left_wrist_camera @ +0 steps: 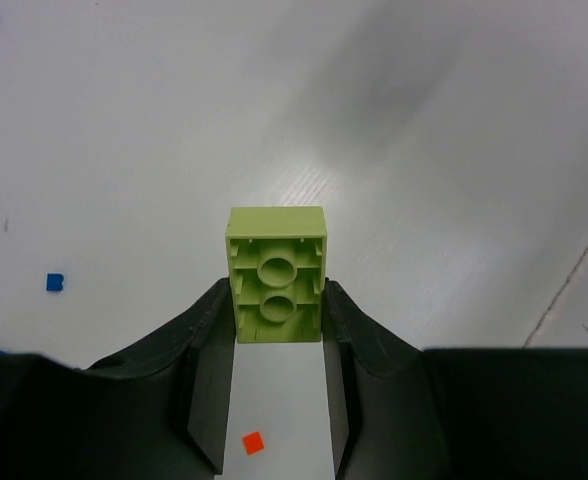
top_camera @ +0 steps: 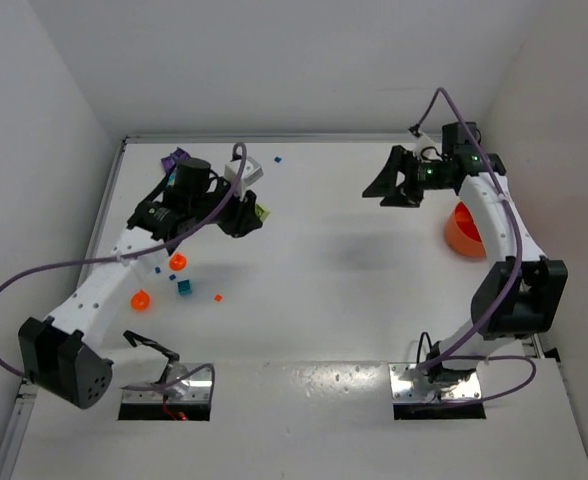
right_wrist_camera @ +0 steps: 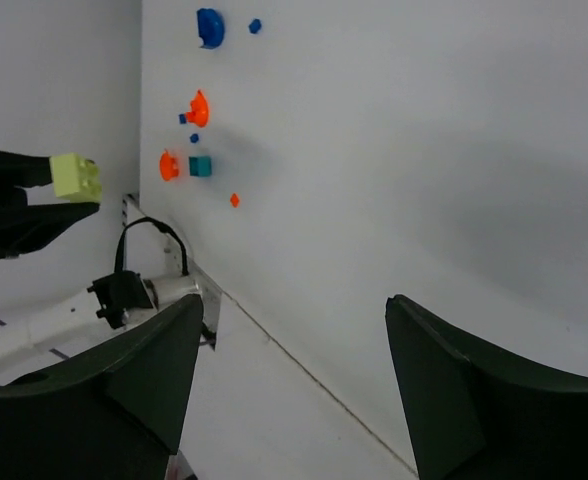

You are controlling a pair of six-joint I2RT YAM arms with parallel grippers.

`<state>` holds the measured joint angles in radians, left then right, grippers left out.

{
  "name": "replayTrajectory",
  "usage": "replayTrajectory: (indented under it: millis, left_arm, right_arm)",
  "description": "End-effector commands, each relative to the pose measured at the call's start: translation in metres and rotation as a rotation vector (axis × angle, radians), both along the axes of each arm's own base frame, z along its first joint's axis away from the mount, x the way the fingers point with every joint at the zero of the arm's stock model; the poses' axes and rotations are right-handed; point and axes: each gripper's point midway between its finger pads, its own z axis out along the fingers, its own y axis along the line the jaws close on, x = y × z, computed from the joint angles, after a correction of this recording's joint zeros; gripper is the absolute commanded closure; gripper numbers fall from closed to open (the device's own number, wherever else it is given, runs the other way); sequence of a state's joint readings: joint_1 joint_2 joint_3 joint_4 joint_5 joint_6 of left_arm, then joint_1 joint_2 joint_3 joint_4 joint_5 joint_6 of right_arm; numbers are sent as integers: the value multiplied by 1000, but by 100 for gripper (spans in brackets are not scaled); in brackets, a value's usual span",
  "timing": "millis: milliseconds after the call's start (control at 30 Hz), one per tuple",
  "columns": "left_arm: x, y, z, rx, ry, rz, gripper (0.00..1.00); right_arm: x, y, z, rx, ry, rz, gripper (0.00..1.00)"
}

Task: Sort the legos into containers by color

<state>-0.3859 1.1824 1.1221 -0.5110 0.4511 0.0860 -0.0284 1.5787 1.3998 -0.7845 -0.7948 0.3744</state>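
Firmly pinched by left gripper: lime block, hollow face, two round tubes. Pointing lengthwise toward 12 o'clock. Spread wide, right gripper.

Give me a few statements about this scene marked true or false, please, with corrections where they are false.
1. The left gripper is shut on the lime piece. True.
2. The right gripper holds an orange-red lego. False: its jaws stand open with nothing between them.
3. The large orange bowl sits on the right arm's side of the table. True.
4. The teal cup is inside the orange bowl. False: it stands on the table near the left arm, by the small orange cups.
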Motion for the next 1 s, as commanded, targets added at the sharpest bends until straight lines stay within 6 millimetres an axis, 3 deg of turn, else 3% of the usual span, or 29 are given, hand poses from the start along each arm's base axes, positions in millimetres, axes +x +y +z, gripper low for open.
replayTrajectory:
  millis: [0, 200, 333, 433, 600, 967]
  left_arm:
    - [21, -16, 30, -19, -42, -1, 94]
    - [28, -43, 25, 10, -29, -49, 94]
    - [26, -50, 18, 20, -16, -74, 94]
    - [24, -54, 21, -8, -1, -80, 94]
    - [27, -55, 13, 1, 17, -80, 94]
    - [19, -63, -9, -4, 70, -116, 94]
  right_arm:
    - [20, 28, 34, 49, -126, 77, 26]
    - [29, 81, 24, 118, -86, 221, 26]
    - [27, 106, 22, 117, -81, 287, 26]
    - [26, 126, 9, 117, -57, 332, 26]
    - [8, 157, 12, 142, -36, 411, 25]
    - [-9, 185, 7, 180, 7, 479, 23]
